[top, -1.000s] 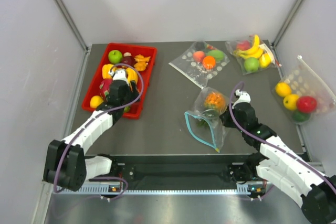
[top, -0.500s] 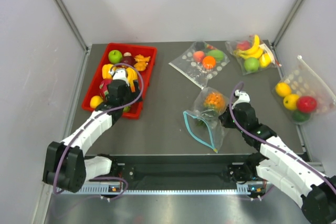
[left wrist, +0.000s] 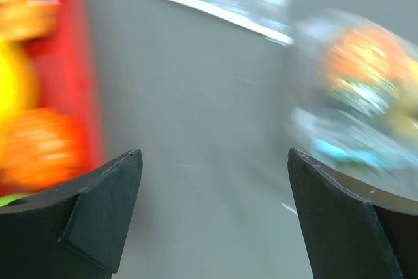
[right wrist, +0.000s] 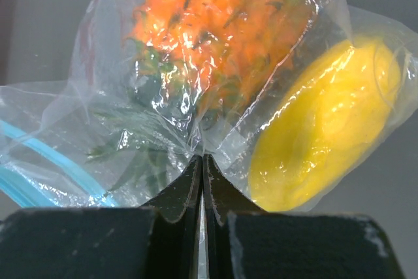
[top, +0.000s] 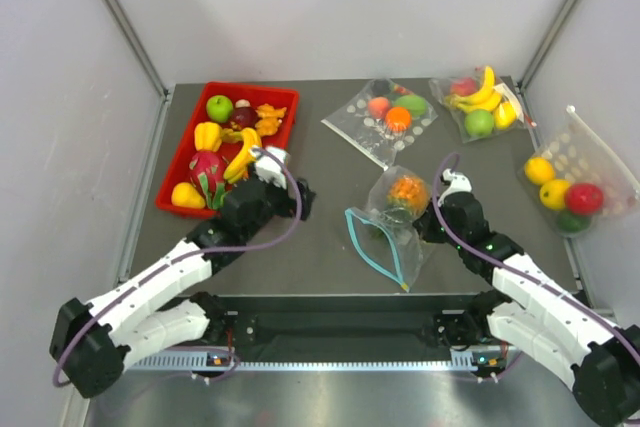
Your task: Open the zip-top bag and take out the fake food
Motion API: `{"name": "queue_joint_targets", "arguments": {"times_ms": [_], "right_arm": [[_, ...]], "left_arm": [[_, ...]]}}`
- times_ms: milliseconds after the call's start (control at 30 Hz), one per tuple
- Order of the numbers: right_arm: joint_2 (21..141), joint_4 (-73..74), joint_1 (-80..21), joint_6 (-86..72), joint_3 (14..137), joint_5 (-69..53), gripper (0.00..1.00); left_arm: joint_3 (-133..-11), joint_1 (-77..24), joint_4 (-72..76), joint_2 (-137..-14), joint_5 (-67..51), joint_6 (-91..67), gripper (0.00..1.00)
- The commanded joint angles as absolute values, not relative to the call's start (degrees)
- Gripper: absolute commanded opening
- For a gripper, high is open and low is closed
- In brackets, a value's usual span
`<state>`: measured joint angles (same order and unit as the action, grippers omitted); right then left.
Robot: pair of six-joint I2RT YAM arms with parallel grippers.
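Note:
The clear zip-top bag with a teal-blue zip strip lies at mid-table, its mouth gaping toward the near left. Inside are an orange pineapple, a yellow fruit and green bits. My right gripper is shut on the bag's plastic at its right edge. My left gripper is open and empty over bare table, between the red tray and the bag; the bag shows blurred at upper right of its wrist view.
A red tray of fruit stands at the left. A dotted bag lies at the back middle, a banana bag at the back right, another fruit bag at the right edge.
My left arm has swung right from over the red tray to the table middle, toward the bag. The bag's mouth has shifted slightly left. The right gripper keeps its hold.

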<state>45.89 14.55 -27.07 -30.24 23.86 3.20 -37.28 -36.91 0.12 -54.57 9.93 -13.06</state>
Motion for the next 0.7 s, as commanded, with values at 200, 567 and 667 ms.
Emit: {"name": "queue_joint_targets", "arguments": {"times_ms": [200, 567, 667], "right_arm": [[46.9, 9.8, -26.2, -32.6, 28.9, -1.4, 0.00], [45.4, 9.8, -26.3, -34.3, 29.2, -4.2, 0.00], [44.5, 10.4, -26.3, -34.4, 29.2, -4.4, 0.00]], "left_arm": [[-28.2, -57.2, 16.2, -54.4, 2.4, -12.0, 0.92], [-31.2, -62.6, 27.6, -71.4, -2.9, -13.3, 0.91], [-32.3, -62.7, 29.5, -75.6, -2.8, -13.1, 0.91]]}}
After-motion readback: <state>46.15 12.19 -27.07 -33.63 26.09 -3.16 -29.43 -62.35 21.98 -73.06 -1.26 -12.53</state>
